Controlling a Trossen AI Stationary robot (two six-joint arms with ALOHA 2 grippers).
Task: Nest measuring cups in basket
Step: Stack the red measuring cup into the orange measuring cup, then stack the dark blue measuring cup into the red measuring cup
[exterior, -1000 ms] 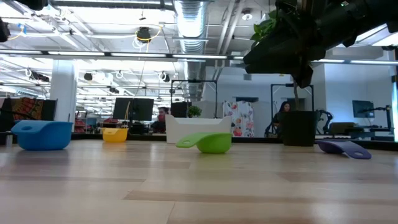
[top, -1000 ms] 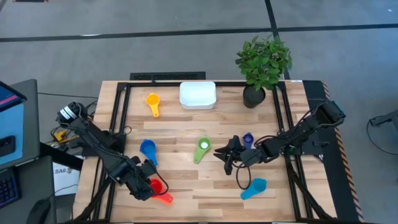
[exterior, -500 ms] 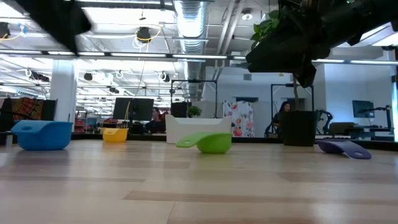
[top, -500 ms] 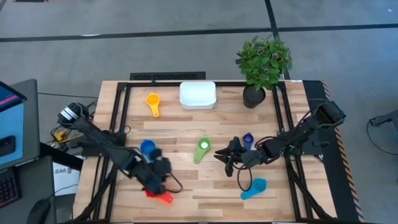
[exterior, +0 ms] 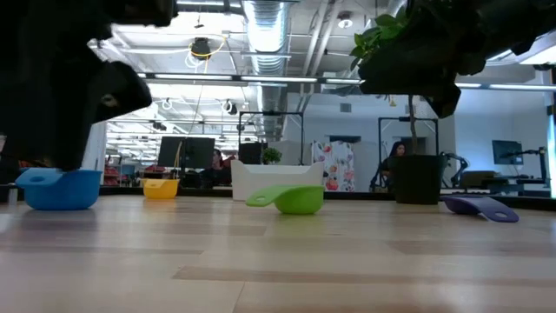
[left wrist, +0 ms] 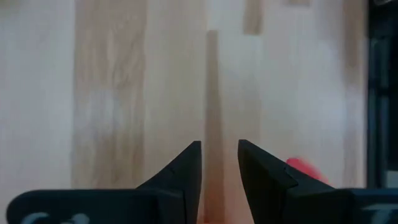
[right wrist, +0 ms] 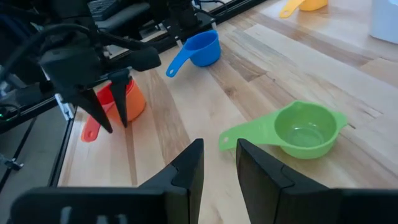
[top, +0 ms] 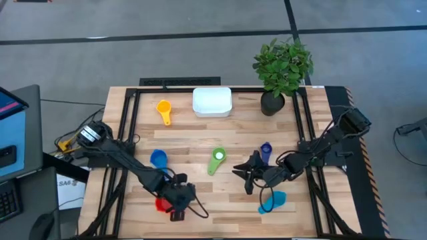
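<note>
My left gripper [top: 179, 203] points down at the near left of the table, open by a narrow gap. It stands right beside the red cup [top: 160, 203] and the orange cup [right wrist: 129, 99], which sit close together. The left wrist view shows bare wood between its fingers and a red patch [left wrist: 305, 169] to one side. My right gripper [top: 245, 177] hovers open between the green cup [top: 217, 160], the dark blue cup [top: 266, 151] and the light blue cup [top: 272, 201]. The blue cup [top: 158, 159], the yellow cup [top: 164, 110] and the white basket [top: 212, 101] lie farther off. My left gripper comes from above with its fingers [right wrist: 121, 107] pointing down, just in front of the orange cup's wall [right wrist: 135, 102]. I cannot tell whether a finger touches the cup. The cup rests on the table.
A potted plant [top: 280, 73] in a black pot stands at the far right, beside the basket. Black frame rails run along the table's left and right sides. Bare wood lies in the middle between the green cup and the blue cup.
My left gripper has swung toward the table's right and near edge, from the left of the red cup across it to its right side. My right gripper has drifted a little toward the near edge, uncovering more of the dark blue cup.
</note>
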